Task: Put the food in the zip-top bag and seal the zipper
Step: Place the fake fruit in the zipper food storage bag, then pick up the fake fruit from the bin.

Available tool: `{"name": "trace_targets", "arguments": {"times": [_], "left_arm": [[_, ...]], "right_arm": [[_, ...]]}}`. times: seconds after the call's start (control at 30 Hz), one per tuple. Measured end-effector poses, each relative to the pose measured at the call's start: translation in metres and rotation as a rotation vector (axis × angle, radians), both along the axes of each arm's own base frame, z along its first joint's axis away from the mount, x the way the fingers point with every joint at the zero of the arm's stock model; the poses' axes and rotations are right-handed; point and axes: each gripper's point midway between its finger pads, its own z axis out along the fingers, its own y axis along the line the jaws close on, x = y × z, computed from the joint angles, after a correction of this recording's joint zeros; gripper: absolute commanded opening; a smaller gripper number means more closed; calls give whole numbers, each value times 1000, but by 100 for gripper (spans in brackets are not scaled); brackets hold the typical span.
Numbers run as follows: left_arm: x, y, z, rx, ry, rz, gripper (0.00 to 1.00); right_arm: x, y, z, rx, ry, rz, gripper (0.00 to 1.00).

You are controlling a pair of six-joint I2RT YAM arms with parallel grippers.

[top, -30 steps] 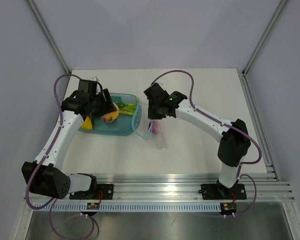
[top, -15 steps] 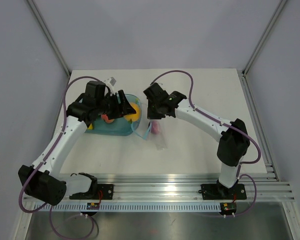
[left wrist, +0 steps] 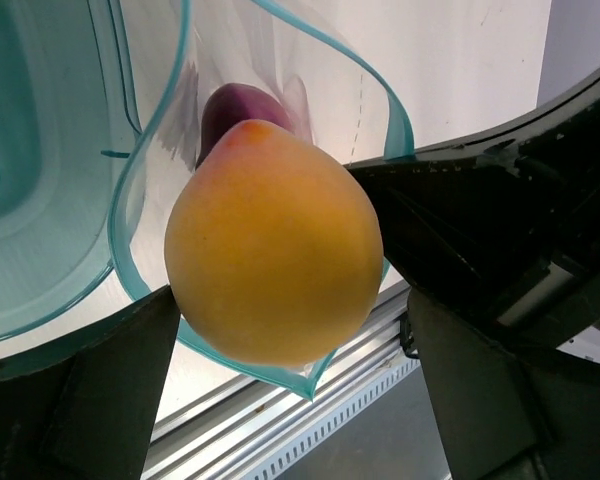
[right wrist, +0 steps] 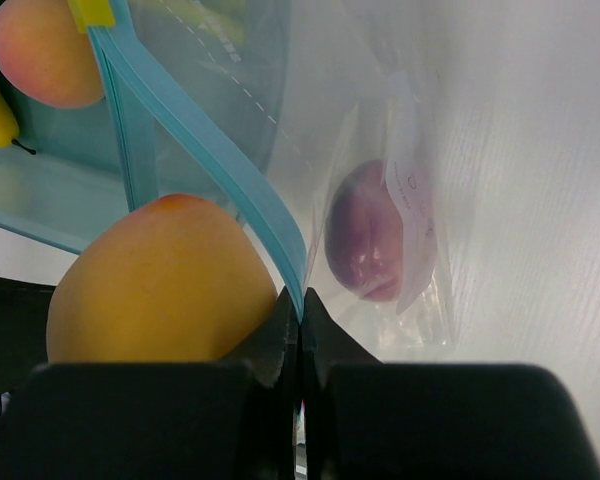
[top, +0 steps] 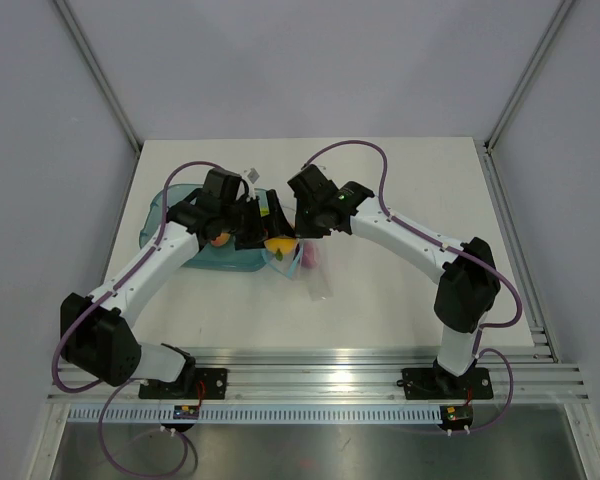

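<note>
As right hand point(right wrist: 300, 300) pinches zipper point(right wrist: 215, 172), left hand point(left wrist: 280, 310) releases orange fruit point(left wrist: 270, 240) into bag mouth.

**Your counter point(top: 440, 180): white, with a tray and a bag lying on it**

On the left half you have the teal tray point(top: 152, 215) sitting flat. The zip-top bag point(top: 320, 288) lies just beside the tray's right end, near the middle of the counter; the arms overhead hide whether the two touch. Only the bag's closed end rests on the white surface, while its mouth end rises off it. Through the clear plastic you can see a pink-purple food piece point(right wrist: 365, 240) lying low in the bag, down against the counter. An aluminium rail point(top: 330, 365) runs along the near edge.
</note>
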Motion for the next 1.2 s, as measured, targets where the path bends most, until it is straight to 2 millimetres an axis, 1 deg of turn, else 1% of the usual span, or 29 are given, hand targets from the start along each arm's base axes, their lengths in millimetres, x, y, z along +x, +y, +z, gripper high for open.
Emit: {"name": "trace_targets", "arguments": {"times": [0.2, 0.43, 0.53, 0.6, 0.67, 0.73, 0.8, 0.83, 0.9, 1.03, 1.13, 1.2], "left_arm": [[-2, 4, 5, 29, -13, -9, 99], [1, 14, 39, 49, -112, -2, 96], [2, 21, 40, 69, -123, 10, 91], [4, 32, 37, 89, -112, 33, 87], [12, 49, 36, 104, -110, 82, 86], [26, 79, 34, 126, -109, 178, 86], [37, 111, 25, 168, -95, 286, 89], [40, 127, 18, 197, -80, 338, 93], [40, 145, 1, 248, -40, 399, 96], [41, 159, -34, 327, 46, 447, 99], [48, 167, -57, 385, 97, 469, 99], [55, 173, -73, 425, 125, 480, 99]], "right_arm": [[0, 0, 0, 1, -1, -1, 0], [1, 1, 1, 5, -6, -1, 0], [1, 1, 2, 6, -7, -1, 0], [1, -1, 3, 5, -13, -5, 0], [1, -3, 6, 5, -21, -10, 0], [1, -6, 12, 8, -35, -15, 0], [0, -8, 20, 19, -49, -17, 0], [-1, -9, 24, 24, -55, -19, 0], [-2, -10, 31, 39, -67, -17, 0], [-10, -14, 41, 77, -86, -7, 0], [-12, -16, 45, 82, -94, -7, 0], [-11, -19, 43, 65, -92, -15, 0]]}}
